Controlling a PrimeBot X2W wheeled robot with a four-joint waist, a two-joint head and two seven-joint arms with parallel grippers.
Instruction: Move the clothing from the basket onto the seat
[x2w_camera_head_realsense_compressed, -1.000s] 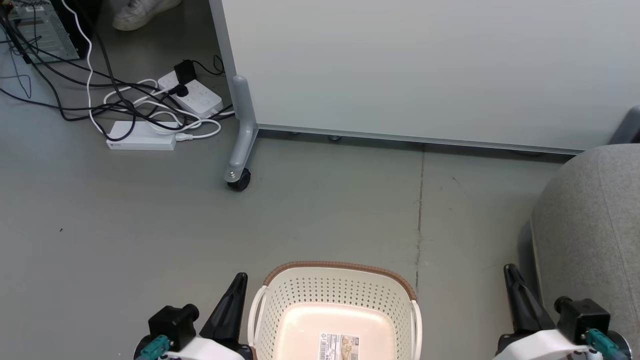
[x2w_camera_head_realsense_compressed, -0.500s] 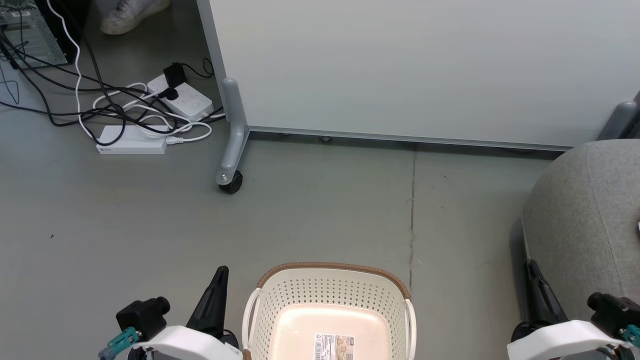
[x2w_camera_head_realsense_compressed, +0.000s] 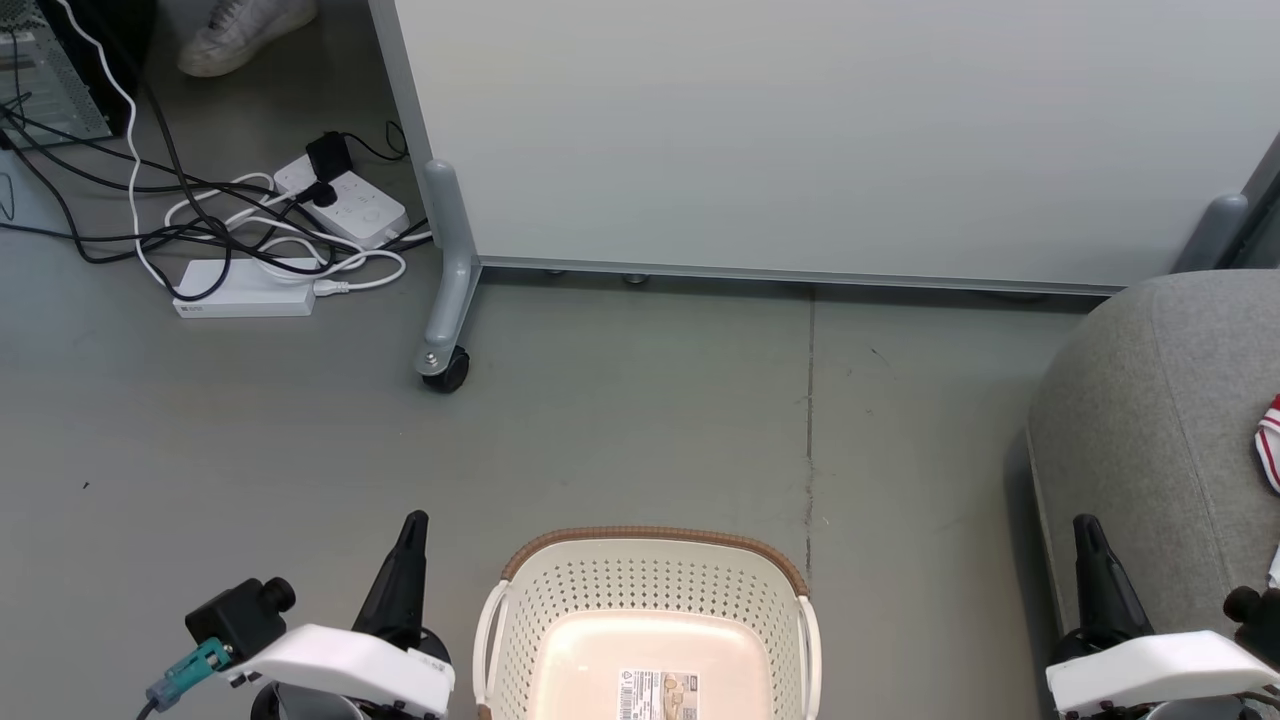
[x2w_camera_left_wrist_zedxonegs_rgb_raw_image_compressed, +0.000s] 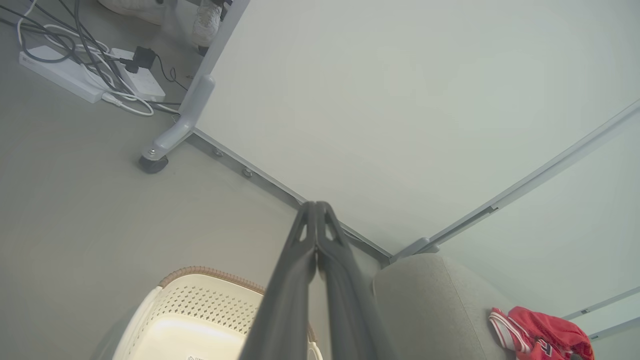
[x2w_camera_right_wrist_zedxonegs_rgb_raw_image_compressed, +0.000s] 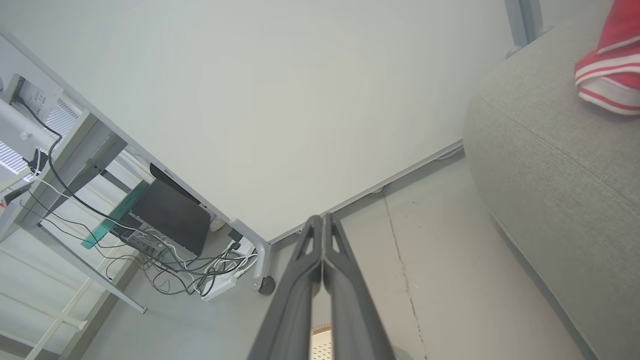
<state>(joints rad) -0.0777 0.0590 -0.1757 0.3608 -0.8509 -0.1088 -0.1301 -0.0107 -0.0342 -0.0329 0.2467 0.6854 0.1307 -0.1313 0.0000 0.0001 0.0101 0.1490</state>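
Basket sits on the grey floor dead centre in front of the robot, between the two arms. It is cream plastic with perforated walls, rounded corners, a brown woven-look rim and a smooth bottom with a printed label. What shows of the inside is bare, no fabric. Clothing lies on the seat off to the right, well apart from the basket: soft crumpled red cloth with red-and-white striped trim, bunched, not folded. Seat is a big grey woven-fabric cushion with a rounded corner and a seam line. Left gripper is just beside the basket's left handle, right gripper is near the seat's front. Both have fingers pressed flat together, gripping nothing, pointing forward. Both arms are still moving, transfer likely not yet begun, though the basket's near part is cut off. Behind: pale smooth panel on a caster, tangled cables, white power strip.
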